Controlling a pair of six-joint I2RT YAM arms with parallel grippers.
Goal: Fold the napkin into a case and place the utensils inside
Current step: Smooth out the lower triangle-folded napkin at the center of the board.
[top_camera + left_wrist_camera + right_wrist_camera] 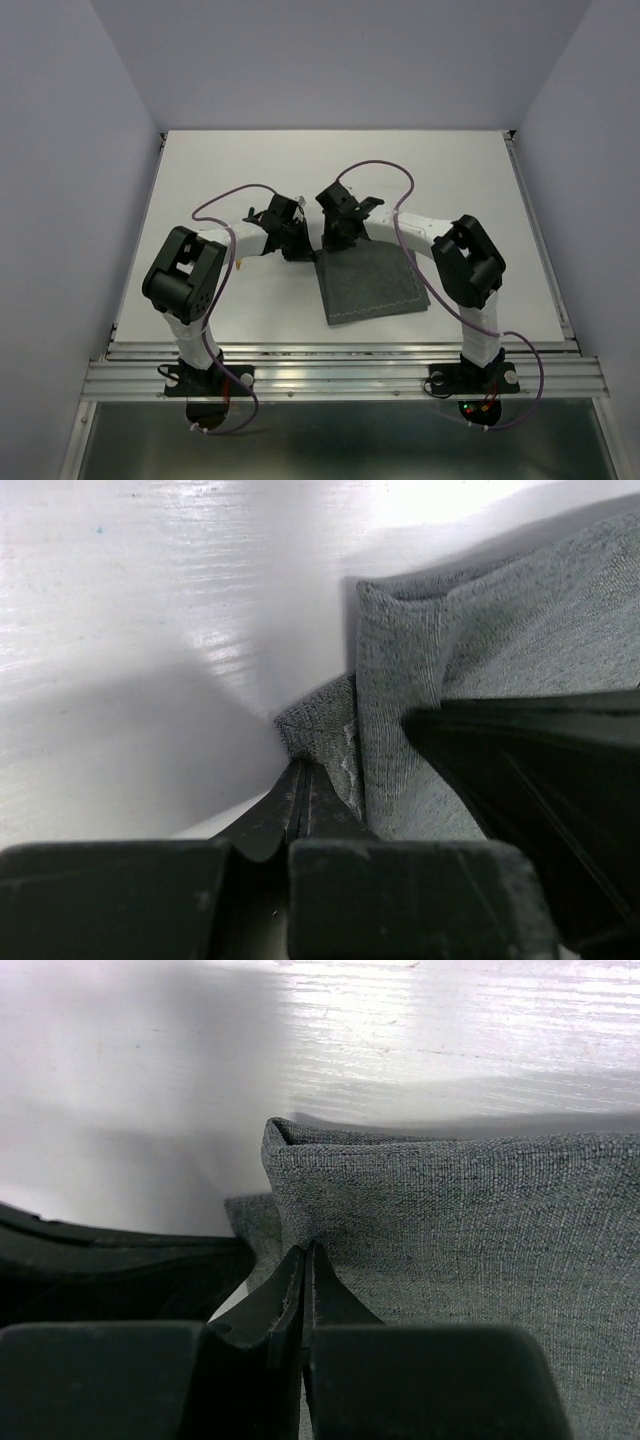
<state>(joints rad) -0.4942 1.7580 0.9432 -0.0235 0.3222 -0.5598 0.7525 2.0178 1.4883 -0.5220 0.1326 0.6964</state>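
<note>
Napkin (pixel 372 285), end effectors (pixel 303 770) (pixel 303 1255) pinching its corner

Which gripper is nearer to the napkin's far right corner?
Right. The right gripper is shut on the napkin along its far edge, left of that corner. The left gripper pinches the cloth further left still, about at the far left corner.

Soft, even light from above; glare streaks the table (pixel 450 1020) in both wrist views, grey shadows pool on it, close fingers (pixel 335 1305) blur.
</note>
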